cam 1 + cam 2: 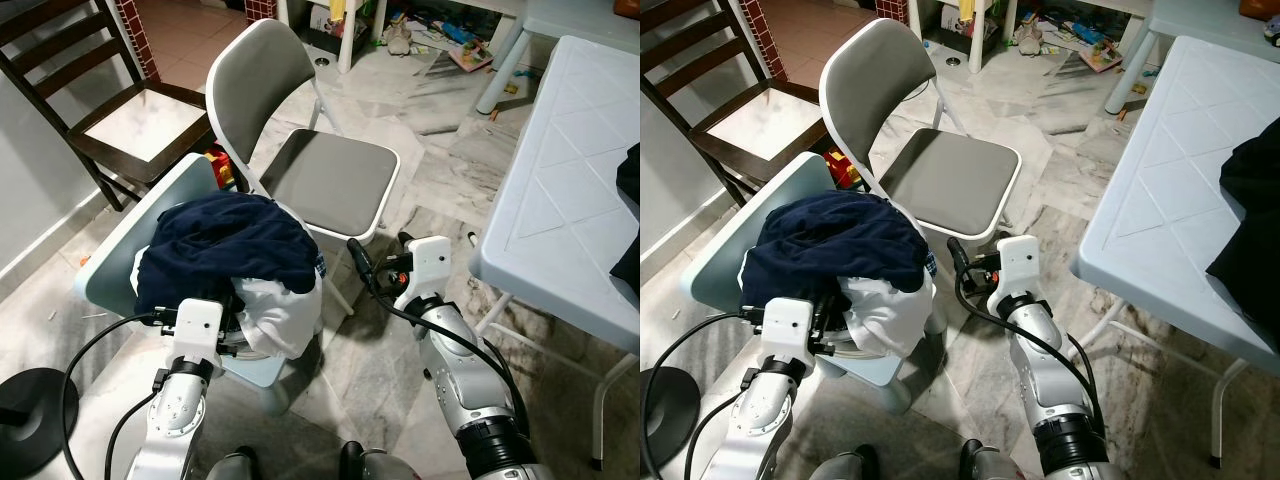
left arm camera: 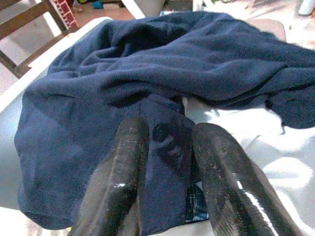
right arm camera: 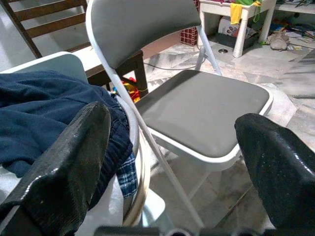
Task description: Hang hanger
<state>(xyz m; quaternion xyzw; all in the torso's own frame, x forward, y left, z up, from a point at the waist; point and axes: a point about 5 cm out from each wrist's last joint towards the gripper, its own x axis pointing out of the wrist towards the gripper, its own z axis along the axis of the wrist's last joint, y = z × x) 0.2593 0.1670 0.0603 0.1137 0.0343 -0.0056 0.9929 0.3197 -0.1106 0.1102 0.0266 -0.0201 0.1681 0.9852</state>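
Marble floor holds a grey-padded white folding chair point(image 1: 325, 175); beside it a pale blue plastic chair point(image 1: 120, 235) carries a navy garment point(image 2: 162, 64). Left gripper point(image 2: 170, 167) fingers narrowly parted against it, right gripper point(image 3: 167, 157) spread wide

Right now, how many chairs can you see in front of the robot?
3: the pale blue chair under the clothes pile, nearest; the grey folding chair just behind it; the dark wooden chair at far left. Others may be hidden outside the frame.

We can't spot any hanger, just a dark navy garment point(image 1: 225, 250) heaped over white clothes point(image 1: 285, 315) on the pale blue chair point(image 1: 120, 240).
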